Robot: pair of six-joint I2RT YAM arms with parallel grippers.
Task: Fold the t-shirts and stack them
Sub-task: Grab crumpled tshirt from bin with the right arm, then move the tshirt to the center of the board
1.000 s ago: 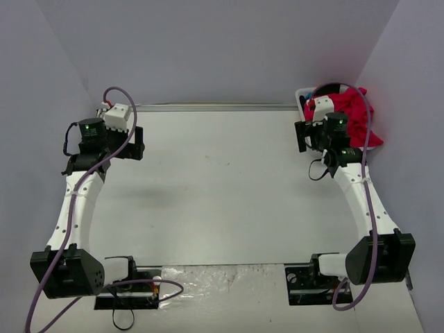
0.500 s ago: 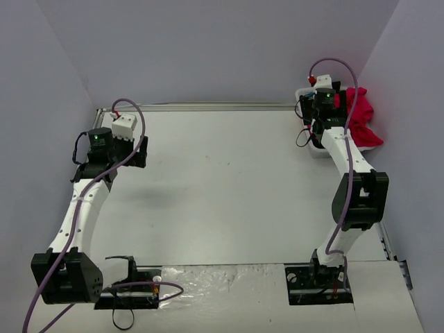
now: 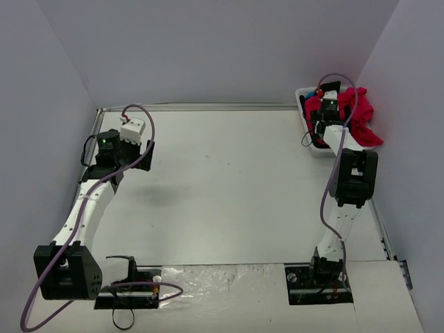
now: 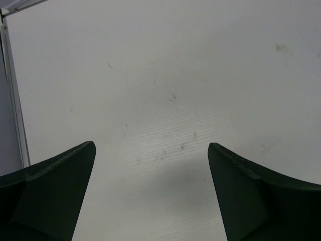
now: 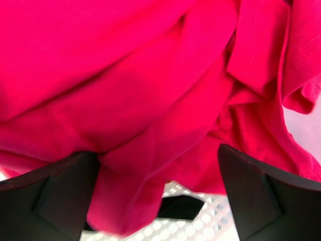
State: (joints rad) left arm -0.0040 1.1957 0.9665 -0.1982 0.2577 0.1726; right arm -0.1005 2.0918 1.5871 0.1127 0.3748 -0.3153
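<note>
A crumpled crimson-red t-shirt (image 3: 361,118) lies heaped in the white basket (image 3: 305,97) at the far right corner, spilling over its right side. My right gripper (image 3: 326,104) is open and reaches into the basket, its fingers (image 5: 256,196) spread on either side of folds of the red t-shirt (image 5: 150,100). A bit of black cloth (image 5: 183,207) shows under the red one on the basket's perforated floor. My left gripper (image 4: 150,191) is open and empty above bare table at the far left (image 3: 135,142).
The white table (image 3: 229,187) runs between the two arms. Grey walls close the back and both sides. A metal rail (image 4: 12,100) edges the table at the left. The basket floor (image 5: 210,221) has small holes.
My right arm has stretched out towards the far right corner and its gripper has come down over the red t-shirt in the basket. My left gripper has shifted a little right and nearer.
</note>
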